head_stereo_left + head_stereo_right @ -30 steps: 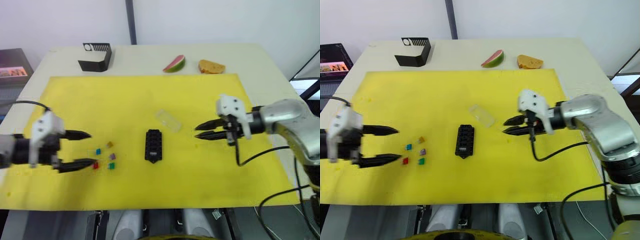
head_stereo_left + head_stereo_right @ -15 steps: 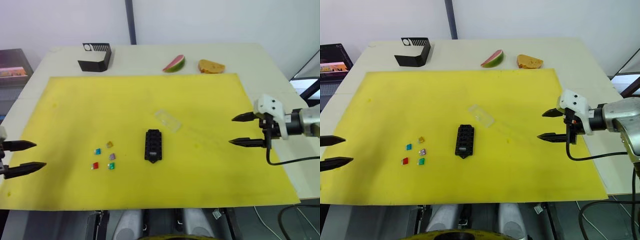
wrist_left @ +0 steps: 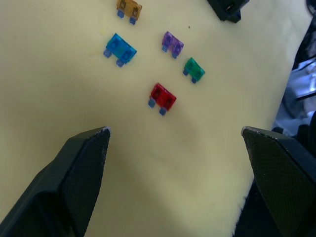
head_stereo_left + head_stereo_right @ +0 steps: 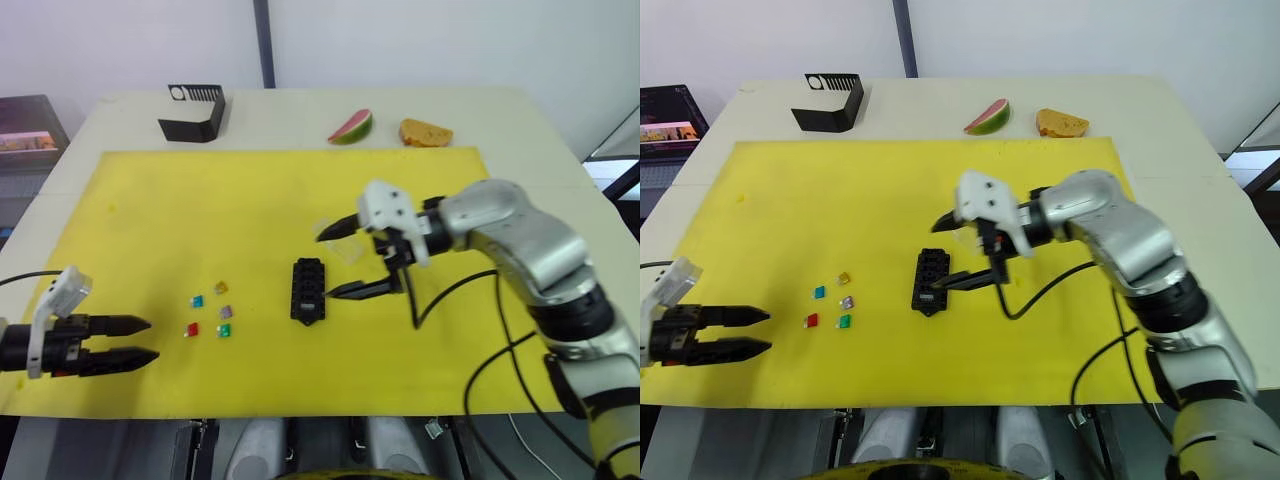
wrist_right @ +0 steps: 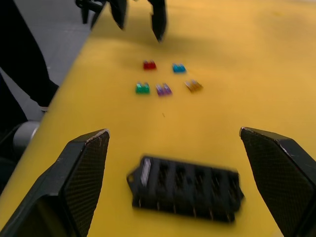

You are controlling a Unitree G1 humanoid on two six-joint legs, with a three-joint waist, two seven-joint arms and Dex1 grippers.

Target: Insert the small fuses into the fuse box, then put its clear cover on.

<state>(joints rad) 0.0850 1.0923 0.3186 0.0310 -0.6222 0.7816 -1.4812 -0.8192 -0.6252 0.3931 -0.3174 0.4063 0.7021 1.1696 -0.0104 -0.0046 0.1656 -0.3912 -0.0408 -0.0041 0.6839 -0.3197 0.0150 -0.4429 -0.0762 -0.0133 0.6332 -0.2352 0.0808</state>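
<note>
The right gripper (image 4: 340, 262), jaws wide and empty, hovers beside the fuse box (image 4: 307, 290) at mid-frame, fuses (image 4: 209, 314) left of it, while the left gripper (image 4: 140, 339), fully open and empty, sits lower left.

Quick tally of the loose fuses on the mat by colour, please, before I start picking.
Blue fuse: 1
Red fuse: 1
Green fuse: 1
Purple fuse: 1
Amber fuse: 1
Total: 5, all lying loose on the yellow mat, none in the fuse box.

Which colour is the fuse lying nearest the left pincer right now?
Red fuse, clearest in the left wrist view, ahead of the open left pincer.
</note>
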